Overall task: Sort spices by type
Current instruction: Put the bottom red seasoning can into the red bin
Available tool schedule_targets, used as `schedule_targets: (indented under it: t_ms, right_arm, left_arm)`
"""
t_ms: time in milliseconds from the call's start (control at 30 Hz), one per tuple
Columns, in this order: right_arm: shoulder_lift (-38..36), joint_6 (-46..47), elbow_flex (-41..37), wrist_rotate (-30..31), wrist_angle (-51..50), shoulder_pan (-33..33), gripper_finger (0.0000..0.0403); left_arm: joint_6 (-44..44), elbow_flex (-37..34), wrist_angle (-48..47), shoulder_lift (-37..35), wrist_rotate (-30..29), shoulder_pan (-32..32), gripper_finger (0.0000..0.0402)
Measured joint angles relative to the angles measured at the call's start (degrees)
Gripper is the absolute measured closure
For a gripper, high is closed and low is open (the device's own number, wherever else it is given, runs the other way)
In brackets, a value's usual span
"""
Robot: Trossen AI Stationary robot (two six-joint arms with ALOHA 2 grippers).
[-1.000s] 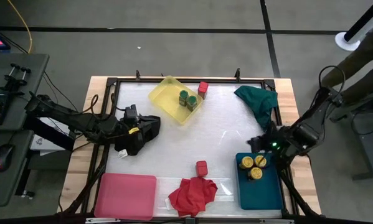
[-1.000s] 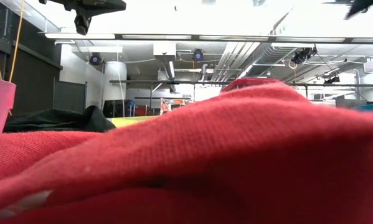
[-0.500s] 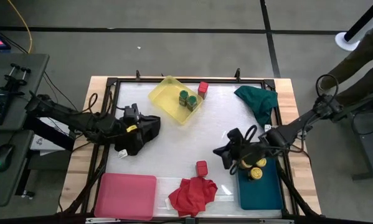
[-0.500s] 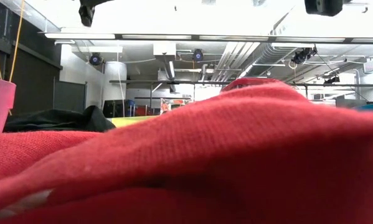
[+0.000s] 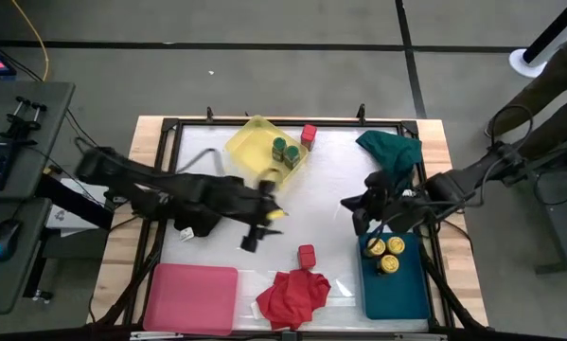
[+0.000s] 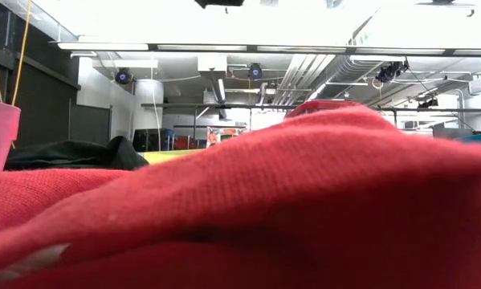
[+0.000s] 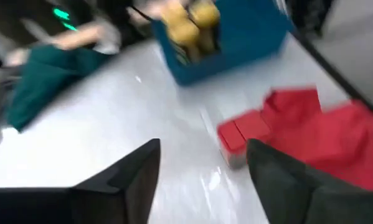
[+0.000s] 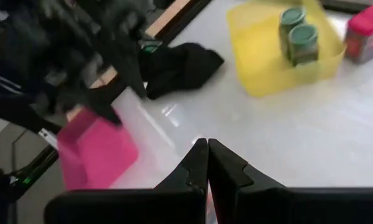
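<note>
One small red box (image 5: 307, 254) stands on the white table just beyond the red cloth (image 5: 292, 294); it also shows in the left wrist view (image 7: 236, 140). A second red box (image 5: 309, 134) stands by the yellow tray (image 5: 250, 147), which holds two green-lidded jars (image 5: 285, 152). Three yellow-lidded jars (image 5: 385, 251) stand in the teal tray (image 5: 394, 289). My left gripper (image 5: 264, 220) is open and empty above mid-table, left of the near red box. My right gripper (image 5: 354, 210) is shut and empty, beside the teal tray's far left corner.
A pink tray (image 5: 190, 298) lies at the near left, a black cloth (image 5: 203, 216) under my left arm and a green cloth (image 5: 392, 152) at the far right. The red cloth (image 6: 304, 201) fills most of the low view. Bare table lies between the grippers.
My left gripper has swung quickly from over the black cloth toward the table's right and near edge, toward the near red box, opening on the way. My right gripper has gone from over the teal tray toward the table's left, then a little toward the far edge.
</note>
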Motion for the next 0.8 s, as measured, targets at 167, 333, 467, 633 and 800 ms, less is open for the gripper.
schedule_targets:
  t_ms: [167, 333, 467, 633, 800]
  right_arm:
    - [-0.11, -0.02, 3.13, 2.49, -4.72, -0.04, 0.0402]
    - [-0.15, -0.02, 3.73, 2.51, -6.04, -0.04, 0.0402]
    - [-0.20, 0.42, 3.71, 2.52, -6.40, -0.04, 0.0402]
    - [-0.21, 0.55, 3.71, 2.53, -6.41, -0.04, 0.0402]
    - [-0.20, 0.62, 3.71, 2.53, -6.41, -0.07, 0.0402]
  left_arm:
    - [10.75, 14.84, -11.45, 13.81, 4.89, 0.41, 0.0141]
    - [25.40, 22.94, -13.78, 23.32, 6.50, -1.33, 0.0137]
    - [32.80, 26.43, -13.92, 28.49, 9.34, -2.86, 0.0136]
    - [38.95, 26.93, -13.37, 31.57, 10.94, -3.90, 0.0136]
    - [41.87, 27.00, -12.03, 33.61, 10.91, -2.81, 0.0137]
